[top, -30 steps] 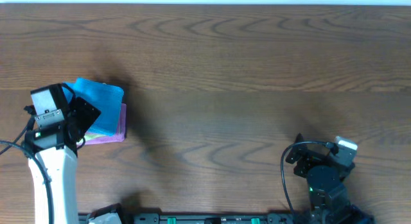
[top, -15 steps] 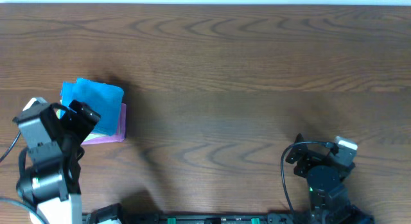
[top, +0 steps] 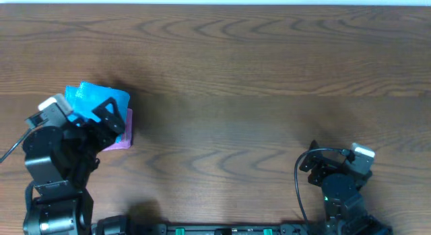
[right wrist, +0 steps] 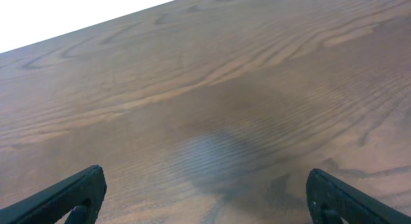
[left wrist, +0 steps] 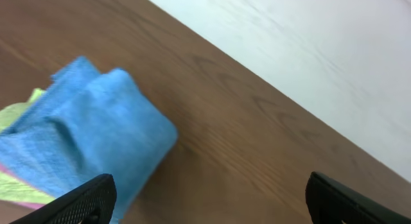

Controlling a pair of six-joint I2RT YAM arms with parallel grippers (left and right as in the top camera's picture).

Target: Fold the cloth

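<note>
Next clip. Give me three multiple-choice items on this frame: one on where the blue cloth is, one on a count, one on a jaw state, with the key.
1. Where does the bright sky-blue fuzzy microfibre cloth lie?
A. alone in the middle
B. on top of other cloths, near the left arm
C. between the right arm's jaws

2. How many cloth colours show in that stack?
A. two
B. three
C. five

3. How do the right arm's jaws stand?
A. shut on a cloth
B. shut on nothing
C. open, over the bare wooden table

Key:
1 B, it tops the stack at the overhead view's left side.
2 B, sky-blue lies over a purple cloth and a light green cloth.
3 C, the jaws stand wide apart with only wood between them.
</note>
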